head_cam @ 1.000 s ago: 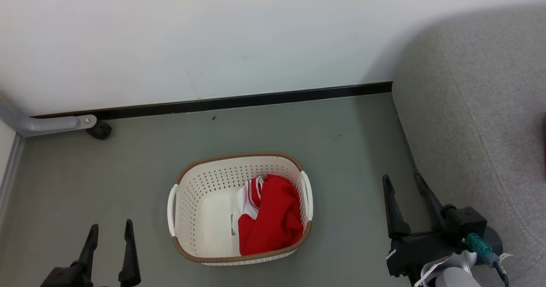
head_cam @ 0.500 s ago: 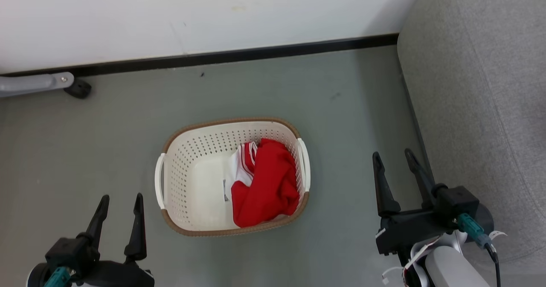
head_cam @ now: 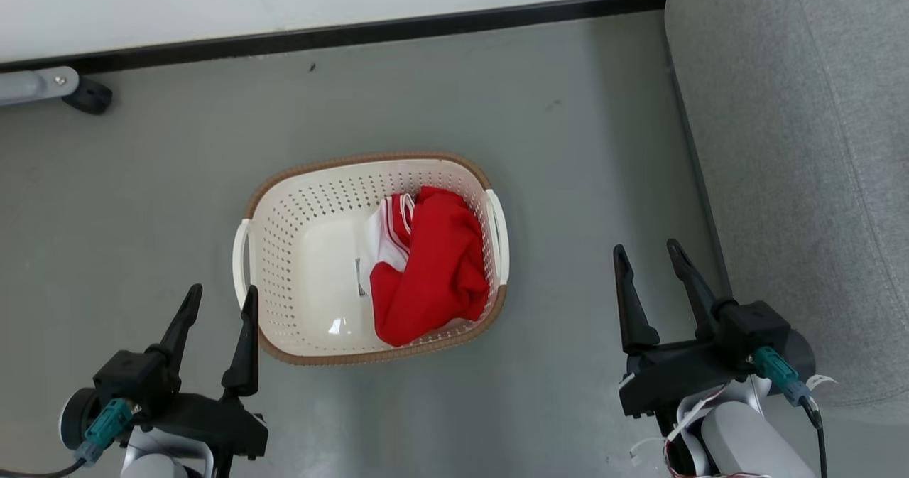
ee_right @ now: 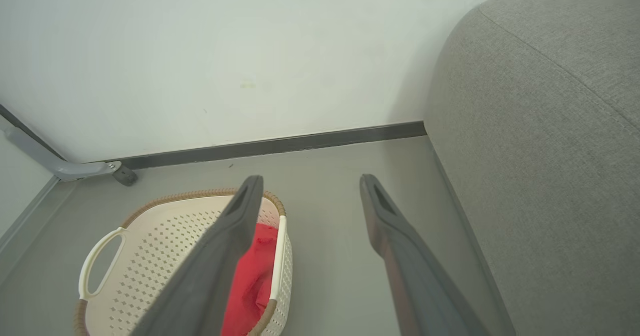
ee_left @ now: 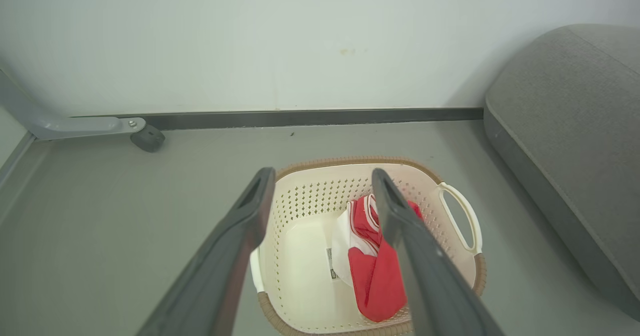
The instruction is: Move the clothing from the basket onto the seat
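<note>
The cream perforated basket (head_cam: pixel 298 265) with a brown rim stands on the grey floor at the middle of the head view. Red clothing (head_cam: pixel 429 268) with white trim lies bunched in its right half; the left half shows bare bottom with a label. The grey seat (head_cam: pixel 802 144) fills the right side. My left gripper (head_cam: pixel 221 300) hovers open at the basket's lower left, nothing between its fingers. My right gripper (head_cam: pixel 648 253) stands open between basket and seat, empty. The left wrist view frames the clothing (ee_left: pixel 372 271) in the basket (ee_left: pixel 310 211). The right wrist view catches the basket (ee_right: pixel 150 246), clothing (ee_right: pixel 252 276) and seat (ee_right: pixel 540 141).
A white wall with a black skirting strip (head_cam: pixel 355 34) runs along the back. A grey metal leg with a black caster (head_cam: pixel 89 96) sits at the far left. Open grey floor (head_cam: pixel 554 201) lies around the basket.
The head camera has tilted downward, so the whole scene has slid up the picture and both grippers show more fully. Both stay open; basket and clothing have not moved.
</note>
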{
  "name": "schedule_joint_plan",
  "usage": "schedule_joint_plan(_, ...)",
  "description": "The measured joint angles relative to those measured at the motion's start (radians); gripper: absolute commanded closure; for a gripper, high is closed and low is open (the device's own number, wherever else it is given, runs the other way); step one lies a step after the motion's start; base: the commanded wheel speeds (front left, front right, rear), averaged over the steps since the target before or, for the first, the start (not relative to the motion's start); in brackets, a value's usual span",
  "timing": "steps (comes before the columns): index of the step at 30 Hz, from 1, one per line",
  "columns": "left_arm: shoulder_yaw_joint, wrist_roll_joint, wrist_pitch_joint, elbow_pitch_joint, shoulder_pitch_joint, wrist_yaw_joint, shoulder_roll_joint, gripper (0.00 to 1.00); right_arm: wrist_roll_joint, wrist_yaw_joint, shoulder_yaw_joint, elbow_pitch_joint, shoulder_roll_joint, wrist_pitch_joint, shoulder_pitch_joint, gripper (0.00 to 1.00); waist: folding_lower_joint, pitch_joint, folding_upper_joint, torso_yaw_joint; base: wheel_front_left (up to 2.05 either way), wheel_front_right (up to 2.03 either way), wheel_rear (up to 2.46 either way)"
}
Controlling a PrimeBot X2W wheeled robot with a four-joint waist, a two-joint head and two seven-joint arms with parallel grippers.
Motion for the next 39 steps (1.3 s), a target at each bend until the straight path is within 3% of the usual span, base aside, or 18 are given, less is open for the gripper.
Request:
schedule_joint_plan(13, -0.047, 0.008, 0.000, 0.049, -0.109, -0.034, 0.028, 0.00, 0.027, 0.000, 0.020, -0.016, -0.001, 0.000, -0.049, 0.00, 0.0001, 0.119, 0.0000, -0.017, 0.00, 0.00, 0.00)
schedule_joint_plan(39, -0.173, 0.034, 0.001, 0.100, -0.357, -0.044, 0.065, 0.00, 0.088, 0.000, 0.037, -0.078, -0.002, 0.000, -0.091, 0.00, 0.0000, 0.353, 0.0000, -0.076, 0.00, 0.00, 0.00)
